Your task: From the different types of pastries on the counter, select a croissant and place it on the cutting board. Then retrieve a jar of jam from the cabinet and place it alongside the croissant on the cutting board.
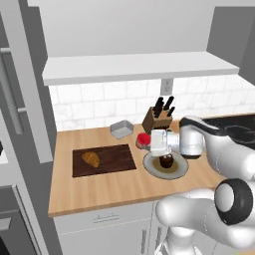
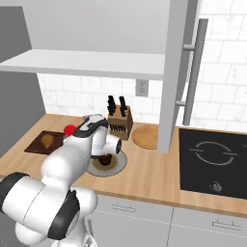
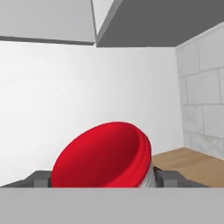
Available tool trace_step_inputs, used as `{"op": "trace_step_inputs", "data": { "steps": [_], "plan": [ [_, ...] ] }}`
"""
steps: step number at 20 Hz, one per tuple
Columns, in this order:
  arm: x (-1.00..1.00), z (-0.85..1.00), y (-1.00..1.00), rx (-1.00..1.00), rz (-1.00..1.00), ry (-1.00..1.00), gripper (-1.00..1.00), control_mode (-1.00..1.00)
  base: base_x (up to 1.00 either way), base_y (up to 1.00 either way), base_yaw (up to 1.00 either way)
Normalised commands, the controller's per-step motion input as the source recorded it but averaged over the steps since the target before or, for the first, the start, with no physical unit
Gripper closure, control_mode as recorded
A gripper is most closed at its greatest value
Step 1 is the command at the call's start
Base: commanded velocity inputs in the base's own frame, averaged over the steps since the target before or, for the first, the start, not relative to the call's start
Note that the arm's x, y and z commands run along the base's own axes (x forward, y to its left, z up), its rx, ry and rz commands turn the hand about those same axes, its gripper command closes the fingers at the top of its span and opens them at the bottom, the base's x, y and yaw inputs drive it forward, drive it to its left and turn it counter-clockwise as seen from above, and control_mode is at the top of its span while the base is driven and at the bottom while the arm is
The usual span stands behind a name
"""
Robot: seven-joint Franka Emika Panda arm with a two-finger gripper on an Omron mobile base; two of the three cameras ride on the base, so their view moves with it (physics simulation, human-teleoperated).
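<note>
Croissant [image 1: 90, 159] lies on the cutting board [image 1: 117, 159]. Gripper [image 1: 148, 141] is clamped on the jam jar [image 1: 143, 139], held right of the board above the counter [image 1: 99, 189]. Next: carry left, set down beside croissant.

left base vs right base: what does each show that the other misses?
Left base only: a grey tray at the backsplash.

Right base only: a round light-tan disc beside the knife block.

Both: the croissant lying on the cutting board, the cupcake on the grey plate, the knife block, and the jar of jam at the end effector, between plate and board.
</note>
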Motion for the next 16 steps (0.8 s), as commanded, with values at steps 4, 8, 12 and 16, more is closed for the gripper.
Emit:
{"op": "trace_step_inputs", "data": {
  "steps": [4, 8, 12, 16],
  "plan": [
    [0.4, -0.09, 0.48, -0.13, 0.0, 0.0, 1.0, -1.0, 0.0, 0.0, 0.0],
    [0.41, -0.22, 0.43, -0.13, 0.0, 0.0, 1.0, -1.0, 0.0, 0.0, 0.0],
    [0.4, -0.57, 0.22, -0.06, 0.0, -0.02, 1.0, -1.0, 0.0, 0.0, 0.0],
    [0.24, -0.25, 0.14, -0.01, 0.0, -0.05, 1.0, -1.0, 0.0, 0.0, 0.0]
  ]
}}
